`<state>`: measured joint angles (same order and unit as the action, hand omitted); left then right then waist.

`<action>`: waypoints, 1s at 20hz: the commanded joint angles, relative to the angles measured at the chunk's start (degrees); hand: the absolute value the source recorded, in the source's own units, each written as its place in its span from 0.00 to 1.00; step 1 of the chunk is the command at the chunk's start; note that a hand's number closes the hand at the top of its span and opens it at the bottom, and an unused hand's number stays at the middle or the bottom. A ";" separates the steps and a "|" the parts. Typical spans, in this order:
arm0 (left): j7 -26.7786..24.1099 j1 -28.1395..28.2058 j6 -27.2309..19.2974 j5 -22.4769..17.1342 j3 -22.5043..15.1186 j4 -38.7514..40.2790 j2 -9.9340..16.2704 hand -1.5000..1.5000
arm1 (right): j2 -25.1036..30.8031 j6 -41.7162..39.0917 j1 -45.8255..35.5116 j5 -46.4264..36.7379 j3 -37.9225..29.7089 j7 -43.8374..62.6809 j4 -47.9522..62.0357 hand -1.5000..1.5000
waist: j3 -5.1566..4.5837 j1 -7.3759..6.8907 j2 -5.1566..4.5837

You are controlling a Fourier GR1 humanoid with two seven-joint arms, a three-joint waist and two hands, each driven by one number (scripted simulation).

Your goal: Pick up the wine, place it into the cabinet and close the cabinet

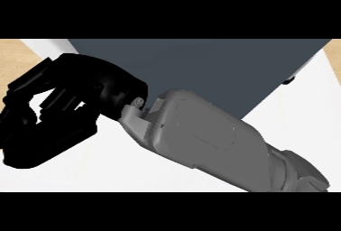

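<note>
A grey forearm (220, 140) crosses the head view from the lower right toward the upper left, ending in a black hand (63, 106) at the left. It is the right arm. Its fingers are curled inward, with nothing visibly held. Behind it stands a dark grey box-shaped cabinet (220, 67) on the white tabletop (300, 122). The wine is not visible.
</note>
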<state>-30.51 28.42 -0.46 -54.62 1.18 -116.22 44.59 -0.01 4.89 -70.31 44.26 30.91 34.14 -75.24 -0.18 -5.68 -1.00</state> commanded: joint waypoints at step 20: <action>5.24 -0.41 2.50 -5.22 5.22 -2.11 0.93 0.00 | 8.90 -8.47 -2.65 -3.61 -9.66 -25.49 32.80 1.00 | 0.15 4.54 -0.81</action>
<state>-25.73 28.56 2.05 -59.57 7.43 -117.44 45.93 -0.03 -4.24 -76.76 41.65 26.07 11.55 -49.36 -2.32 -4.40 1.13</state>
